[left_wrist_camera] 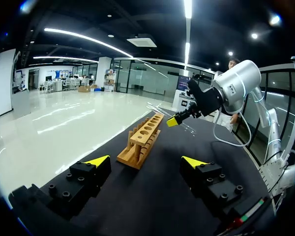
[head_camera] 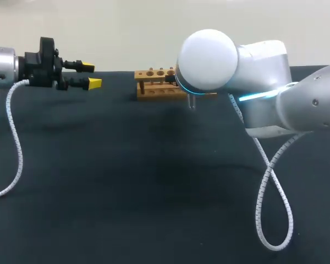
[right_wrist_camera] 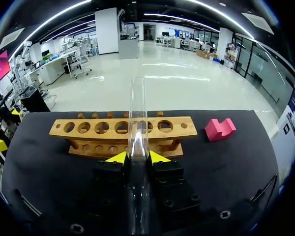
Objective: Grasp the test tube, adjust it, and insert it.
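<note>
Here right jaws pinch the test tube (right_wrist_camera: pixel 137 105) near the rack (right_wrist_camera: pixel 157 135) — left jaws wide, well apart.

Head view, right tool (right_wrist_camera: pixel 138 158) behind arm (head_camera: pixel 209 60), rack (head_camera: pixel 153 83) part-hidden

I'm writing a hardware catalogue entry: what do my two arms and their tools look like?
The left arm and right arm are silver-white with rounded joints and cyan light rings. The left tool and right tool are black with yellow tips; a white spiral cable trails from each.
</note>
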Available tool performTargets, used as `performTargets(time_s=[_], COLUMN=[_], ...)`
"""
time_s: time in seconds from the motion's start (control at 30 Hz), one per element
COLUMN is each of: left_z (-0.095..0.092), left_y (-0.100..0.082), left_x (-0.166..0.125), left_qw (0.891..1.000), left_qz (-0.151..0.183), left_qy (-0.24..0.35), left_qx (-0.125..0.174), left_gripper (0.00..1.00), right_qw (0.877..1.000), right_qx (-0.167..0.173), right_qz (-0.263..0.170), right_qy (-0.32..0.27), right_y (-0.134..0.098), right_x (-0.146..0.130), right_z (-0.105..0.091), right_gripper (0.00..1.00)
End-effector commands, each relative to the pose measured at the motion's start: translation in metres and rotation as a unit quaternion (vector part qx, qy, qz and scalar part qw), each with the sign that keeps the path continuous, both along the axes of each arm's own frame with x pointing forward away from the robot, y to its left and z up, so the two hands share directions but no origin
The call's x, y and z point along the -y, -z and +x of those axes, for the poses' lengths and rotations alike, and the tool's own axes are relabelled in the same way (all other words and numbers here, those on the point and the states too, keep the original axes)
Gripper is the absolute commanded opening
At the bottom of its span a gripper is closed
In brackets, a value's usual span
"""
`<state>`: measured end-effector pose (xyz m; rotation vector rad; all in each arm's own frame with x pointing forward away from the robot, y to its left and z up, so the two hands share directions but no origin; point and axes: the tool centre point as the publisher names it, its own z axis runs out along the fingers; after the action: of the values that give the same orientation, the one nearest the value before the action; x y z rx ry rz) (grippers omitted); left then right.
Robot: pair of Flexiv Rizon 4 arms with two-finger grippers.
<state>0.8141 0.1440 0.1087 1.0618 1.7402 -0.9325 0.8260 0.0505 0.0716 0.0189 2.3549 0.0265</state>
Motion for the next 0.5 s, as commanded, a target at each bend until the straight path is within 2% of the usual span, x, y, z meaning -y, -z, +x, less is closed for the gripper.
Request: performTargets(time_s=[0.03, 0.5], left_z=[0.0, 0.0], left_y=[0.001, 0.001], left_x=[-0.001, -0.001], left_qw=[1.0, 1.0], left_qz=[-0.002, -0.002], left_qy=[0.0, 0.0], left_qx=[0.002, 0.002], left_gripper=[1.0, 1.0], right_qw=[1.0, 1.0], right_qx=[-0.003, -0.026], right_qz=[0.002, 0.013], right_qy=[-0.002, -0.005], right_y=[0.003, 0.016], right_x=[0.0, 0.001], right_z=[0.005, 0.009], right_gripper=[0.0, 0.0])
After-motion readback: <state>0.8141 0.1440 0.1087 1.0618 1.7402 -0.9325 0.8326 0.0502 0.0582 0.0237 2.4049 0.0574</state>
